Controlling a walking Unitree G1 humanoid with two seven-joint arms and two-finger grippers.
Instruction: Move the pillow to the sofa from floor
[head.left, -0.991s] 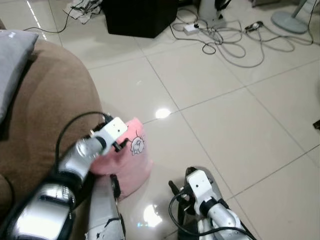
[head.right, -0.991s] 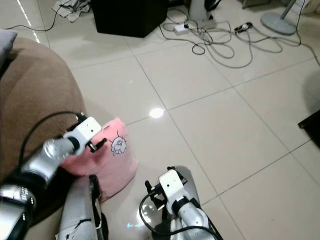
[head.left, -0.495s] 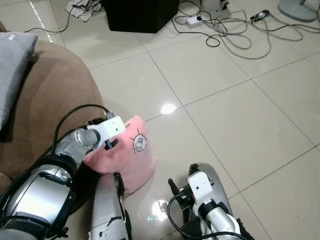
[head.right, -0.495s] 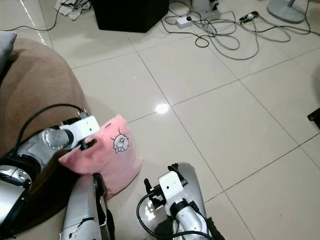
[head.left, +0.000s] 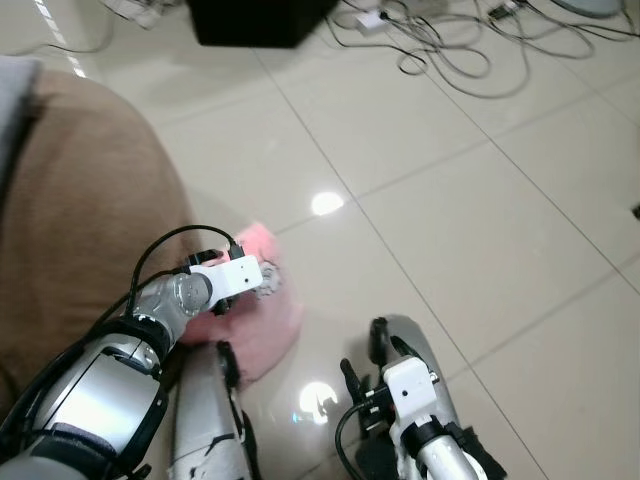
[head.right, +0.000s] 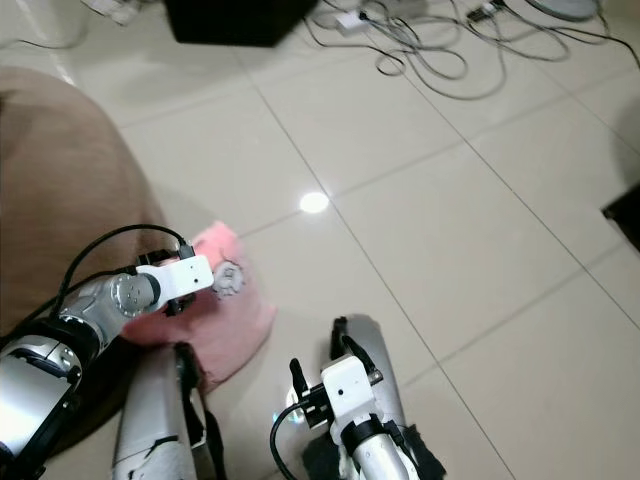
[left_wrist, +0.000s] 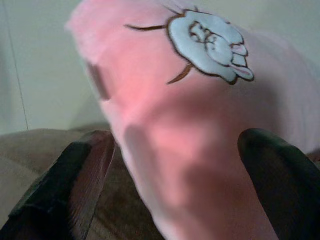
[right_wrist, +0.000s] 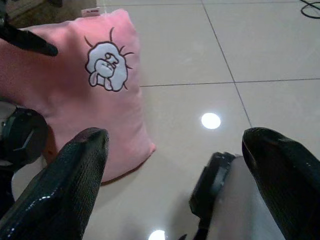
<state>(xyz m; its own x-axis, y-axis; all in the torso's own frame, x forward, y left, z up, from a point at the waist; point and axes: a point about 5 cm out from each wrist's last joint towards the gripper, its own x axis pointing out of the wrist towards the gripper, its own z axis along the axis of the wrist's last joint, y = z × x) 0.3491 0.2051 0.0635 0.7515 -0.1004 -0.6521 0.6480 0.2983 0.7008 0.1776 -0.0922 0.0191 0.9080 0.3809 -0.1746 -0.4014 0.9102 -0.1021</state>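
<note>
Where the brown sofa's (head.left: 90, 200) rounded arm curves down to the floor, the pink pillow (head.left: 262, 310) leans against its base at lower left of centre, soft and plush, with a white cartoon patch (right_wrist: 106, 67). Its outer edge meets bare, glossy beige tile floor (head.left: 470, 210) running wide to the right. The left claw (left_wrist: 170, 165) straddles the pillow's upper corner, fingers (left_wrist: 75, 175) spread wide on either side. The right claw (right_wrist: 175, 170) hangs open low in frame. Tangled cables (head.left: 450, 45) lie along the top edge.
</note>
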